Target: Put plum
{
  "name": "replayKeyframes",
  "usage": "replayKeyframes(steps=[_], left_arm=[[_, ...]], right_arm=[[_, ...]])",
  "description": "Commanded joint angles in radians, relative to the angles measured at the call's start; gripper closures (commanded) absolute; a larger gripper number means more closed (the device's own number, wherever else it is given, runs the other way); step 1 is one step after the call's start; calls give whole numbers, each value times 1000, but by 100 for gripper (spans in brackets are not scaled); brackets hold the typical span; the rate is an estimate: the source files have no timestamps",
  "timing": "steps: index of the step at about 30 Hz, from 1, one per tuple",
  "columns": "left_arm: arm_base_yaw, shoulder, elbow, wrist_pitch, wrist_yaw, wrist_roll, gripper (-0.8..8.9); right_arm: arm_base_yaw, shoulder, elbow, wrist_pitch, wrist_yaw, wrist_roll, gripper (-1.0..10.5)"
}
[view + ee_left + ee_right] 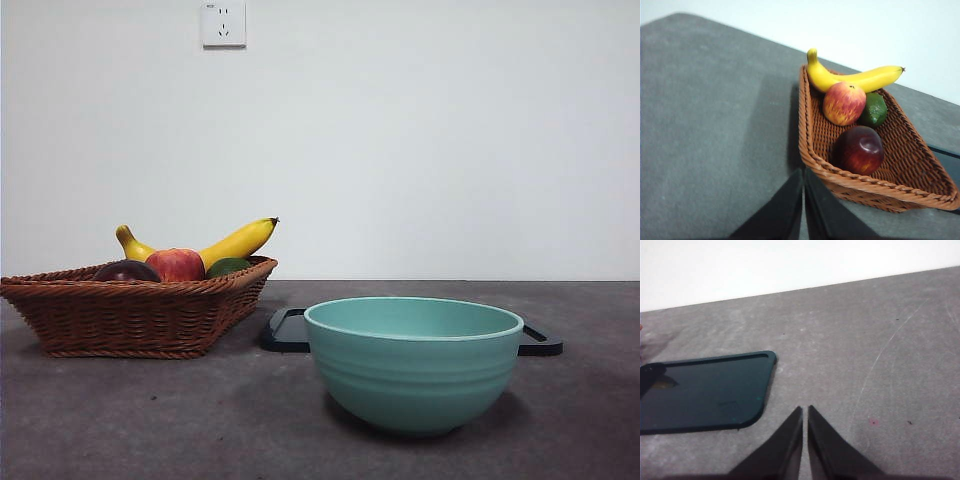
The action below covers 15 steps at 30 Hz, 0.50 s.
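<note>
Plain white wall behind, grey table carrying everything. The wicker basket is sitting on one side of the table with the plum lying inside it near one end wall, just beside the red-and-yellow fruit; the small green fruit and banana are sitting past that. The teal bowl is standing near the basket, in front of a dark tray.

The left gripper is hanging outside the basket near the plum's end, jaws together, holding nothing. The right gripper is waiting beside the tray, jaws also pressed together.

Risks: the plum is looking glossy and round, so it is likely slipping or rolling under a pinch. The basket wall is standing between gripper and plum, so a low approach is probably snagging the rim. Closed jaws need opening first. The red-and-yellow fruit is crowding one side, possibly touching the plum, hard to tell. No destination is named; the bowl is only a guess.
</note>
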Motion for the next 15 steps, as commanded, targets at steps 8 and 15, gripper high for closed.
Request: replayKeyframes(steps=[8, 15], left_arm=[[3, 56, 195, -120, 0, -63, 804], [2, 212, 404, -221, 87, 4, 804]], right_arm=[[0, 32, 220, -41, -2, 54, 940], [0, 175, 451, -194, -74, 16, 940]])
